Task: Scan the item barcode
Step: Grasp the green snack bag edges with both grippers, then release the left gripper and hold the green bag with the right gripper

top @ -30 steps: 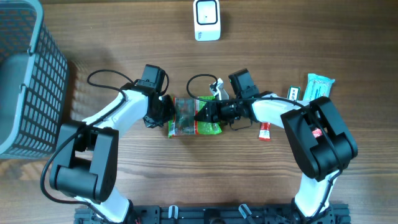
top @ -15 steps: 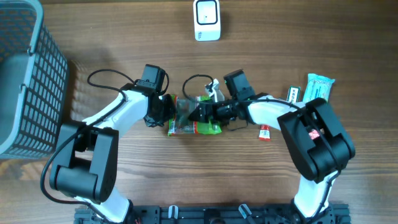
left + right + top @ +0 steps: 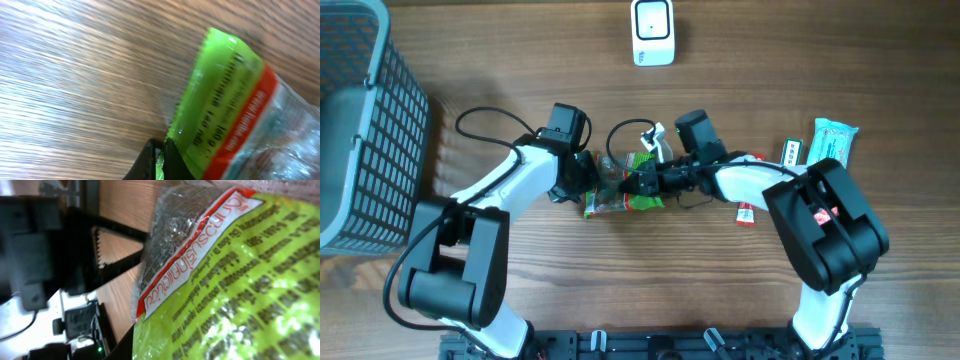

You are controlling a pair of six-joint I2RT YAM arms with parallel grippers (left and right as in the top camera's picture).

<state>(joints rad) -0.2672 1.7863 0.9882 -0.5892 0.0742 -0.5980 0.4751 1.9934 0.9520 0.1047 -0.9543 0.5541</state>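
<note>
The item is a green and clear snack packet [image 3: 616, 196] held low over the table between both arms. My left gripper [image 3: 588, 180] is shut on the packet's left edge; in the left wrist view its tips [image 3: 162, 150] pinch the green rim of the packet [image 3: 230, 95]. My right gripper [image 3: 642, 183] presses into the packet from the right and looks closed on it. In the right wrist view the packet [image 3: 225, 280] fills the right part of the frame, with one dark finger [image 3: 124, 347] showing beneath it. The white barcode scanner [image 3: 652, 32] stands at the far edge.
A grey mesh basket [image 3: 360, 120] takes up the left side. To the right lie a teal packet [image 3: 835, 140], a small white and green item [image 3: 792, 151] and a red item [image 3: 746, 212].
The right gripper slid left along the packet and closed on it. The packet shifted slightly left and crumpled. The left arm stayed in place, still holding.
</note>
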